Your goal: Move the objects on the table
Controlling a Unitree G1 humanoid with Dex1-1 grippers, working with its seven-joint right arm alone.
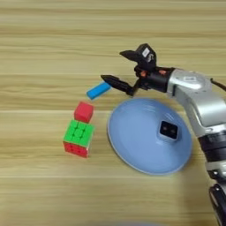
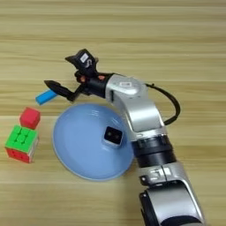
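A large light-blue plate (image 1: 132, 141) lies right of centre on the wooden table (image 1: 44, 35), and a tiny white cube with a black face (image 1: 168, 131) rests inside it. The bright-blue bar (image 1: 98, 90) lies just beyond the plate's left rim. A small red cube (image 1: 84, 111) sits left of the plate. My right gripper (image 1: 114, 66) hovers over the plate's far edge, open, with nothing between its fingers. Its lower fingertip (image 1: 105, 78) points at the bar's right end, very close to it. The same gripper (image 2: 58, 70) and bar (image 2: 46, 96) show in the right eye view.
A puzzle cube with a green top and red side (image 1: 78, 138) stands touching the red cube's near side. My silver forearm (image 2: 141, 114) crosses the plate's right part and runs down to the bottom edge.
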